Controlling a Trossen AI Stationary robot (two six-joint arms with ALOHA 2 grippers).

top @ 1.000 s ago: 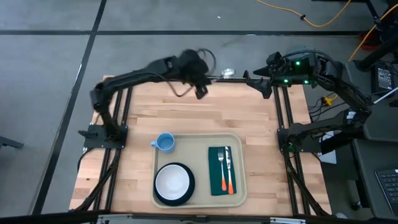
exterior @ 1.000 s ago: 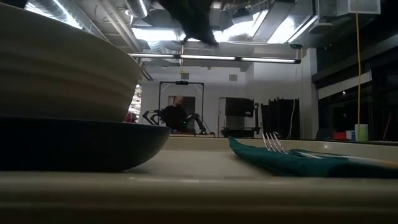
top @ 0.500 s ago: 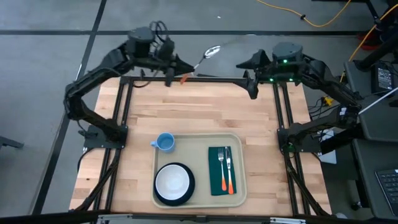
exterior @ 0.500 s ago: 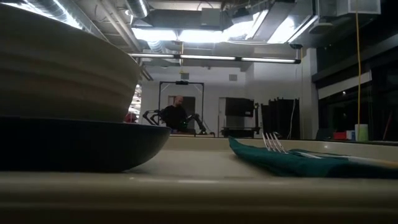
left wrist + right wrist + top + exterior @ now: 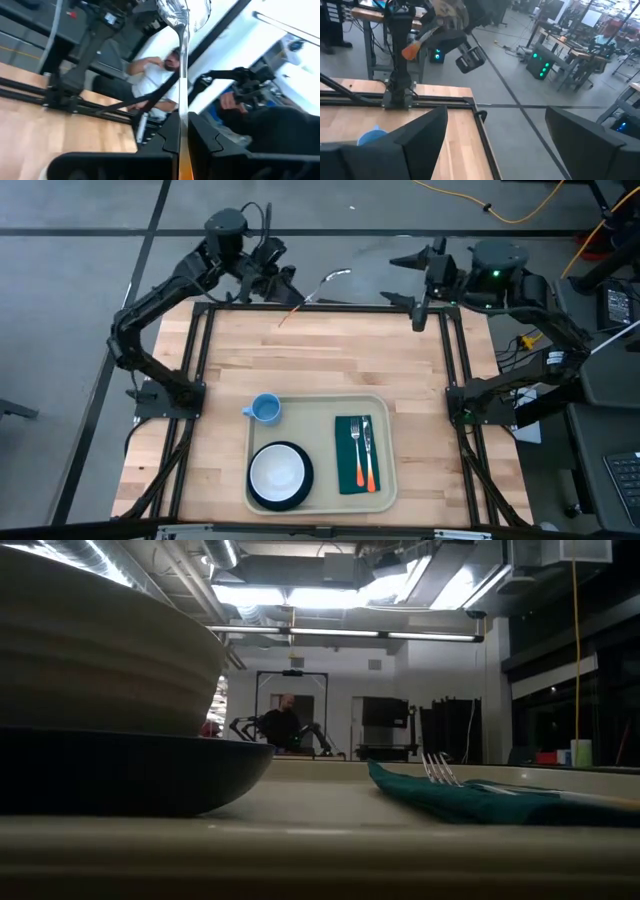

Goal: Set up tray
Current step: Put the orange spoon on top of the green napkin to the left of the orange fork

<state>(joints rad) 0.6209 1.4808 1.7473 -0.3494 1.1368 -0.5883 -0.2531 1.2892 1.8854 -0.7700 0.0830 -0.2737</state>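
Observation:
My left gripper [image 5: 288, 293] hangs over the table's far edge, left of the middle, shut on a spoon [image 5: 322, 284] with a metal bowl [image 5: 174, 12] and an orange handle. My right gripper [image 5: 421, 264] hovers past the far edge, right of the middle, open and holding nothing [image 5: 495, 145]. The cream tray [image 5: 385, 405] lies on the near half of the table. It carries a white bowl [image 5: 279, 472] in a dark plate, and a green napkin [image 5: 345, 455] with a fork and an orange-handled knife. A blue cup [image 5: 264, 409] stands at the tray's far left corner. My left gripper pinches the spoon between its two fingers [image 5: 169, 136], on the handle where the metal shaft [image 5: 181, 107] meets the orange grip [image 5: 182, 167]. The spoon lies along the fingers and sticks out forward. It is lifted clear, bowl end toward the right arm.
Bare wood [image 5: 320, 360] stretches between the tray and the far edge. Black frame rails [image 5: 330, 307] run along the far edge and down both sides. A person [image 5: 160, 75] sits beyond the table. In the low view the plate [image 5: 120, 775] and napkin [image 5: 470, 800] fill the foreground.
My left gripper swung with the spoon from above the far middle of the table toward the far left and turned, so the spoon's bowl now points toward the right arm. My right gripper drew back past the far edge, a little to the left.

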